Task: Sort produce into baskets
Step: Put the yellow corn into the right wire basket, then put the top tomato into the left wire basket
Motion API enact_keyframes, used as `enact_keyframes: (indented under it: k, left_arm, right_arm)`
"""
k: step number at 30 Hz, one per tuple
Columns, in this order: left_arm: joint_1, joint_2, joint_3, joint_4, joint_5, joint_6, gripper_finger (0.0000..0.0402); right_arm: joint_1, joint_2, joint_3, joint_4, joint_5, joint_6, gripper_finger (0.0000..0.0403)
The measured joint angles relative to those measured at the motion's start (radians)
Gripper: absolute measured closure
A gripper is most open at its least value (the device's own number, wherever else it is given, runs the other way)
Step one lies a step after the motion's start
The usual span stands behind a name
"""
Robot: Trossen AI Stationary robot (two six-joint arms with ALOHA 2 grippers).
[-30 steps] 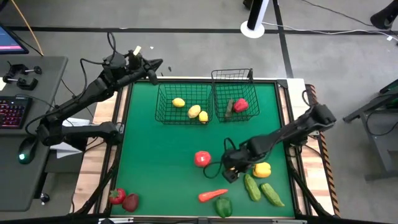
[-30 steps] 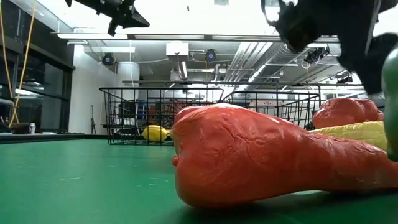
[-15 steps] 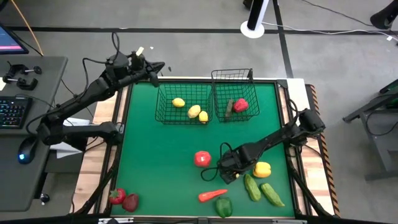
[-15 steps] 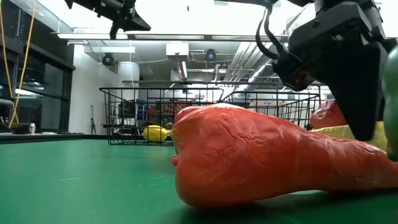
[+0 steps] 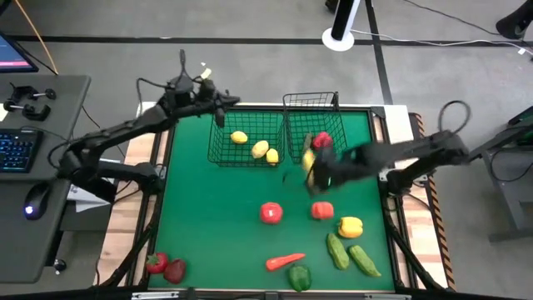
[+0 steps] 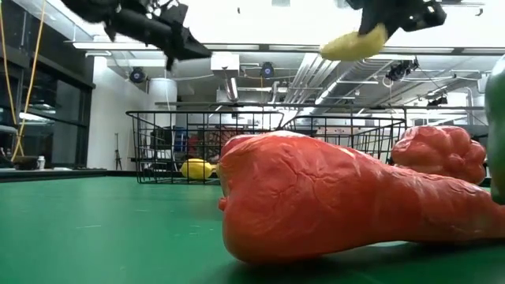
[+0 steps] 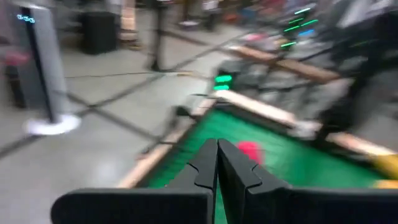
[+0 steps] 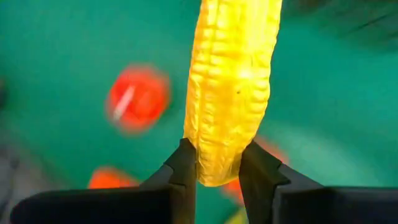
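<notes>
A yellow corn cob [image 8: 233, 87] hangs high over the green table, with my right gripper [image 8: 217, 165] shut on it. In the high view, the right gripper [image 5: 315, 169] sits just in front of the right black wire basket [image 5: 331, 107]. That basket holds a red pepper [image 5: 322, 140] and a green piece. The left basket [image 5: 218, 146] holds three lemons [image 5: 260, 149]. My left gripper [image 7: 217, 163] is shut on nothing, up in the air above the left basket's far left corner [image 5: 229, 105]. My right gripper pinches the corn cob's one end [image 8: 214, 163] between its two fingers, one on each side. The fingers come steeply from above and lie along the cob, which runs on past their tips. In the low view, the cob [image 6: 355, 43] is tilted and lifted well clear of the table.
On the near half of the table lie a red tomato [image 5: 271, 212], another red piece [image 5: 322, 210], a yellow pepper [image 5: 351, 226], two cucumbers [image 5: 337, 250], a carrot [image 5: 285, 262] and a green pepper [image 5: 300, 277]. Two red pieces [image 5: 165, 267] lie at the near left corner.
My right gripper has shut on the corn cob down by the yellow pepper. It has then lifted the cob clear and carried it up and toward the far edge, near the right basket. My left gripper has dropped lower and moved right toward the left basket.
</notes>
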Motion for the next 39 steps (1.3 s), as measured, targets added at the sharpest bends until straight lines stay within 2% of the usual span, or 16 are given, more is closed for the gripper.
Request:
enact_keyframes:
  k: [2, 4, 6, 8, 11, 15, 17, 19, 23, 27, 30, 33, 36, 39]
  left_arm:
    - [-0.009, 0.035, -0.059, 0.137, 0.112, -0.128, 0.0402]
    - [-0.035, 0.058, -0.109, 0.264, 0.176, -0.264, 0.0402]
    - [-0.069, 0.057, -0.140, 0.344, 0.192, -0.340, 0.0402]
    - [-0.107, 0.044, -0.150, 0.378, 0.177, -0.347, 0.0402]
    - [-0.144, 0.034, -0.150, 0.381, 0.157, -0.331, 0.0402]
    - [-0.167, 0.034, -0.139, 0.375, 0.148, -0.377, 0.0402]
    - [-0.178, 0.034, -0.135, 0.377, 0.128, -0.413, 0.0402]
    - [-0.195, 0.034, -0.135, 0.378, 0.081, -0.437, 0.0402]
    - [-0.241, 0.034, -0.135, 0.380, -0.014, -0.493, 0.0402]
    - [-0.326, 0.034, -0.135, 0.380, -0.090, -0.517, 0.0402]
    - [-0.414, 0.034, -0.135, 0.372, -0.192, -0.503, 0.0402]
    - [-0.515, 0.037, -0.134, 0.347, -0.320, -0.462, 0.0402]
    - [-0.608, 0.038, -0.106, 0.237, -0.412, -0.411, 0.0402]
    - [-0.689, 0.038, -0.042, 0.053, -0.482, -0.363, 0.0402]
  right_arm:
    - [-0.106, -0.042, -0.011, -0.059, 0.101, 0.008, 0.0327]
    - [-0.229, -0.071, -0.038, -0.065, 0.180, -0.030, 0.0326]
    - [-0.360, -0.092, -0.067, -0.029, 0.207, -0.114, 0.0326]
    - [-0.488, -0.094, -0.108, 0.044, 0.203, -0.222, 0.0319]
    - [-0.651, -0.091, -0.206, 0.251, 0.089, -0.380, 0.0290]
    - [-0.790, -0.066, -0.343, 0.552, -0.186, -0.451, 0.0217]
    - [-0.820, -0.049, -0.372, 0.591, -0.285, -0.464, 0.0176]
    - [-0.818, -0.047, -0.385, 0.581, -0.316, -0.482, 0.0141]
    - [-0.720, -0.096, -0.360, 0.408, -0.264, -0.578, 0.0104]
    - [-0.517, -0.238, -0.349, 0.290, -0.190, -0.554, 0.0099]
    - [-0.303, -0.341, -0.348, 0.199, -0.140, -0.400, 0.0098]
    - [-0.082, -0.384, -0.348, 0.083, -0.071, -0.179, 0.0098]
    - [0.110, -0.369, -0.348, 0.056, 0.004, 0.019, 0.0098]
    - [0.240, -0.306, -0.349, 0.085, 0.096, 0.178, 0.0098]
